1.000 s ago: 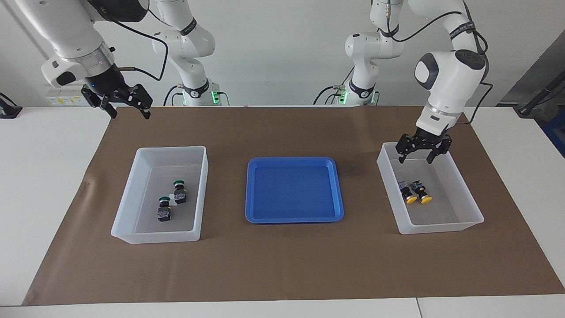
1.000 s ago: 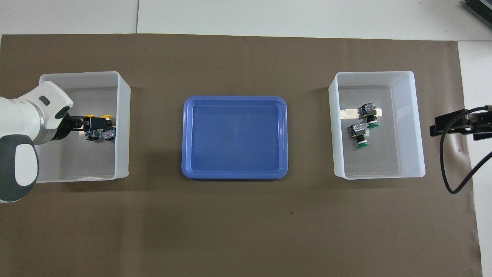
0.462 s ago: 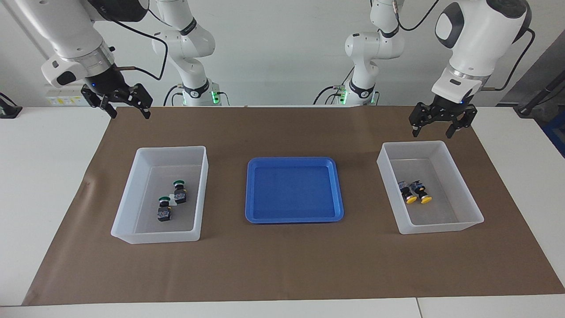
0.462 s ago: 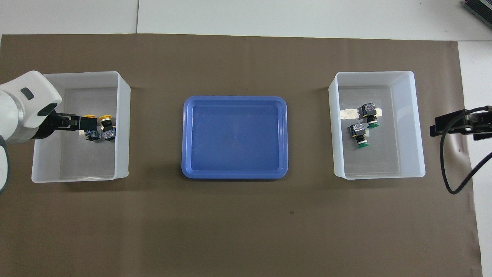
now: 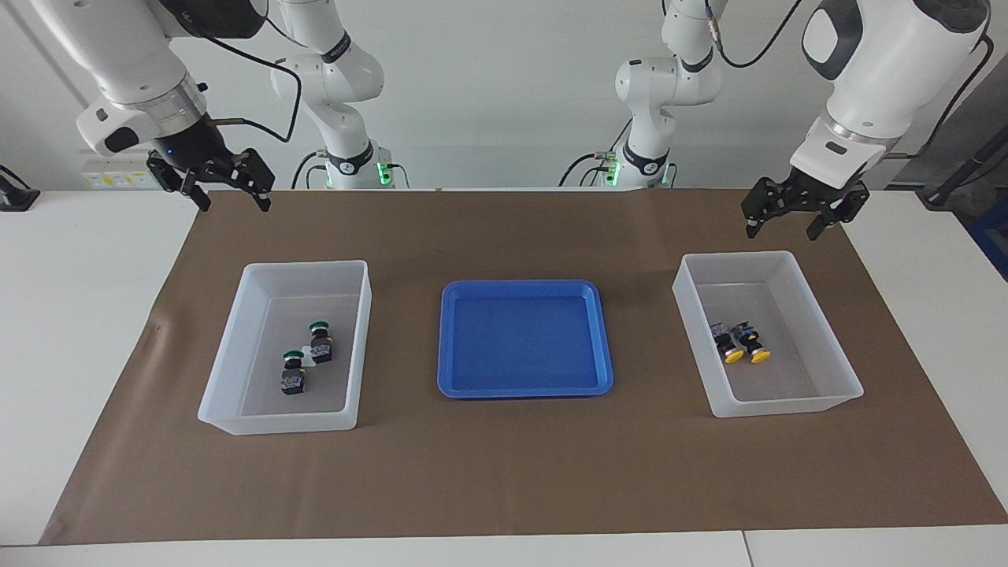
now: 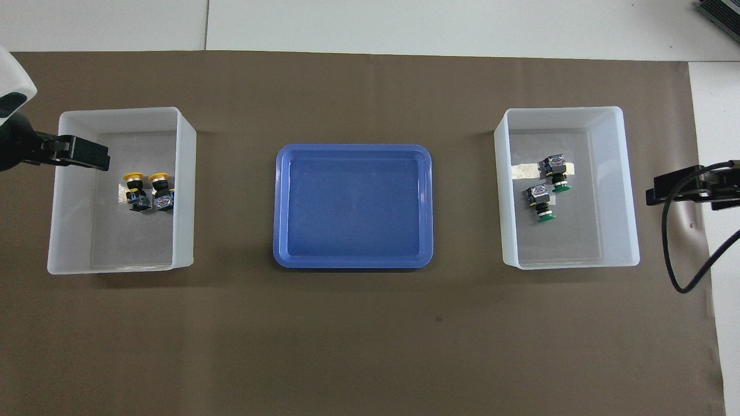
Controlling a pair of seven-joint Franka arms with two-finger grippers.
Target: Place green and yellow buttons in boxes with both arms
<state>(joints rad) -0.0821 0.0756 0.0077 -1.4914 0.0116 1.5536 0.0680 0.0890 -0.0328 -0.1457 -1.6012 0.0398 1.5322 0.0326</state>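
Two green buttons (image 5: 320,341) (image 5: 293,372) lie in the box (image 5: 358,346) toward the right arm's end; they also show in the overhead view (image 6: 556,173) (image 6: 541,203). Two yellow buttons (image 5: 723,342) (image 5: 752,342) lie side by side in the other box (image 5: 693,331), and also show in the overhead view (image 6: 135,190) (image 6: 162,190). My left gripper (image 5: 781,231) is open and empty, raised over that box's outer edge (image 6: 55,190). My right gripper (image 5: 234,206) is open and empty, waiting high over the mat's edge.
An empty shallow blue tray (image 5: 525,386) sits between the two boxes. A brown mat (image 5: 504,472) covers the table. The left gripper (image 6: 87,156) and the right gripper (image 6: 670,188) reach in from the two sides of the overhead view.
My left gripper has risen out of the yellow buttons' box and drawn back toward the left arm's end, empty. Both yellow buttons stay in the box. The right arm has not moved.
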